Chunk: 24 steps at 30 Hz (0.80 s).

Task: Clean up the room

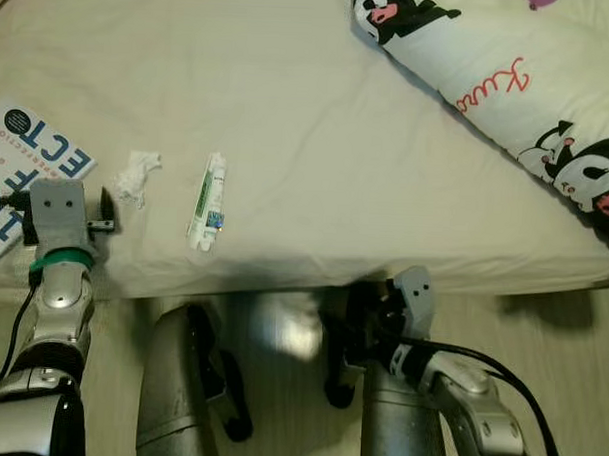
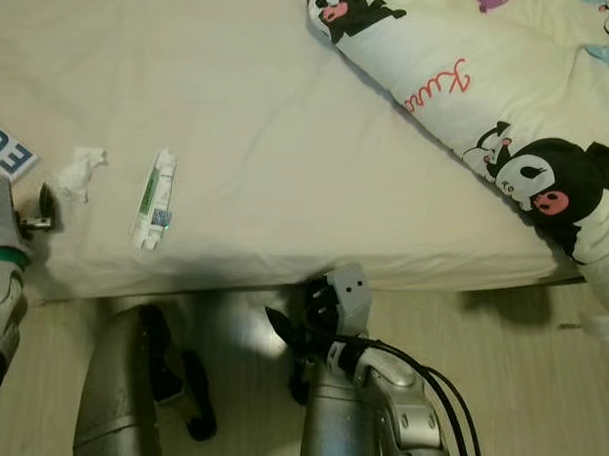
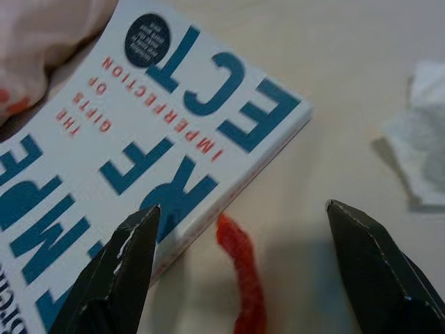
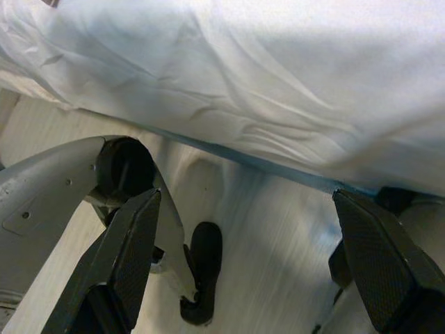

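Head views: my left gripper (image 1: pixel 103 213) is down at the bed's (image 1: pixel 318 138) near edge, just beside a book (image 1: pixel 27 163); a crumpled tissue (image 1: pixel 138 174) and a tube (image 1: pixel 206 202) lie close by on the sheet. My right gripper (image 2: pixel 299 333) hangs low over the floor (image 2: pixel 519 396). Left wrist view: fingers (image 3: pixel 115 271) spread open, a small red strip (image 3: pixel 243 278) between them, touching the book's edge. Right wrist view: fingers (image 4: pixel 125 257) spread open, holding nothing, below the sheet.
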Available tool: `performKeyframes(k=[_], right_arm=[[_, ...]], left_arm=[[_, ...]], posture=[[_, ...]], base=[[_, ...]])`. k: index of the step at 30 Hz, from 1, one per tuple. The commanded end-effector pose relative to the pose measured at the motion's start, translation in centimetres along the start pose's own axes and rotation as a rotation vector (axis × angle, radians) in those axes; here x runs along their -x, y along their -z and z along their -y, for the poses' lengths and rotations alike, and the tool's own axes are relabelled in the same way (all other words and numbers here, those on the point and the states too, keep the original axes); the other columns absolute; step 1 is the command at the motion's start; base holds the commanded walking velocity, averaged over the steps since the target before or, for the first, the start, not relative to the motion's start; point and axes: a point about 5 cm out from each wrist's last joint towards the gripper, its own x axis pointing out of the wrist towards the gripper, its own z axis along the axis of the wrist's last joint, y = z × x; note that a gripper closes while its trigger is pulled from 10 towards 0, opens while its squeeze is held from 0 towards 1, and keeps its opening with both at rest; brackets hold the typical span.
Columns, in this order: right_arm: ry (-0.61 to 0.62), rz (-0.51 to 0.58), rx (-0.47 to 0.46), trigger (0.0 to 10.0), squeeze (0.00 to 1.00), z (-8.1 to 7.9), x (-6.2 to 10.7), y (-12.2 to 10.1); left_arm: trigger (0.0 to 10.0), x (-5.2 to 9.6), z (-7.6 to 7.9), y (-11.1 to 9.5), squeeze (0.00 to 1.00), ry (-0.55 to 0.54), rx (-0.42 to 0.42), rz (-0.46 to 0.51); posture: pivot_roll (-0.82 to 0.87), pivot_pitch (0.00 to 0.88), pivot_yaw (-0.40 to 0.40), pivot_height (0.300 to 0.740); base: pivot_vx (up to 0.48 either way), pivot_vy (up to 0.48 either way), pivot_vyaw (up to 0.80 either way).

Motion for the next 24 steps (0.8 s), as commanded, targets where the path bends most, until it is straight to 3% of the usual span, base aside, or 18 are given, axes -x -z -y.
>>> performKeyframes(k=[1,6,7,8,9,15,24], right_arm=[[0.024,-0.087,-0.058,10.0,0.00,0.0,1.0,2.3],[0.039,-0.094,-0.051,10.0,0.00,0.2,1.1,2.3],[0.043,-0.095,-0.050,10.0,0.00,0.3,1.1,2.3],[0.047,-0.096,-0.049,10.0,0.00,0.4,1.1,2.2],[0.056,-0.098,-0.046,10.0,0.00,0.5,1.2,2.2],[0.081,-0.100,-0.037,10.0,0.00,0.9,1.3,1.9],[0.087,-0.048,-0.022,10.0,0.00,1.3,0.2,0.3]], left_arm=[[10.0,0.6,-1.2,1.6,0.00,-0.043,-0.014,-0.077],[10.0,1.5,-0.8,3.1,0.00,0.000,0.010,-0.164],[8.4,1.7,-0.5,3.5,0.00,0.018,0.021,-0.186],[2.1,2.0,-0.3,3.9,0.00,0.033,0.026,-0.205],[0.0,2.4,0.1,4.3,0.00,0.053,0.037,-0.227],[0.0,3.6,1.3,5.5,0.00,0.107,0.039,-0.286],[0.0,4.1,1.1,6.0,0.00,0.101,0.037,-0.303]], posture=[[-0.27,0.497,0.032,0.577],[-0.27,0.498,0.034,0.577],[-0.27,0.500,0.034,0.577],[-0.27,0.500,0.034,0.577],[-0.27,0.503,0.035,0.577],[-0.27,0.506,0.035,0.577],[-0.26,0.502,0.036,0.577]], base=[[0.000,0.000,0.00],[0.000,0.000,0.00],[0.000,0.000,0.00],[0.000,0.000,0.00],[0.000,0.000,0.00],[0.000,0.000,0.00],[0.000,0.000,0.00]])
